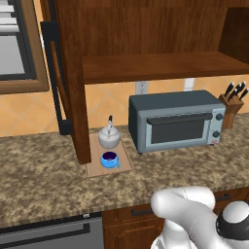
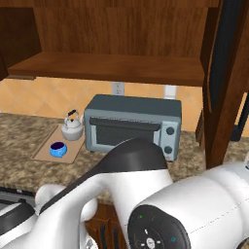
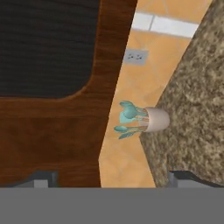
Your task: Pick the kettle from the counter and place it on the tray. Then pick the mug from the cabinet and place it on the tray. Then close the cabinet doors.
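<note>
Brown wood of the cabinet door (image 3: 52,131) sits right before my claw (image 3: 113,179), released wide; I must push it.

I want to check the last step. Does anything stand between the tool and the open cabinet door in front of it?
Nothing visible does. In the hand view the open tool faces the cabinet door directly; the utensil holder sits off beside the door's edge.
</note>
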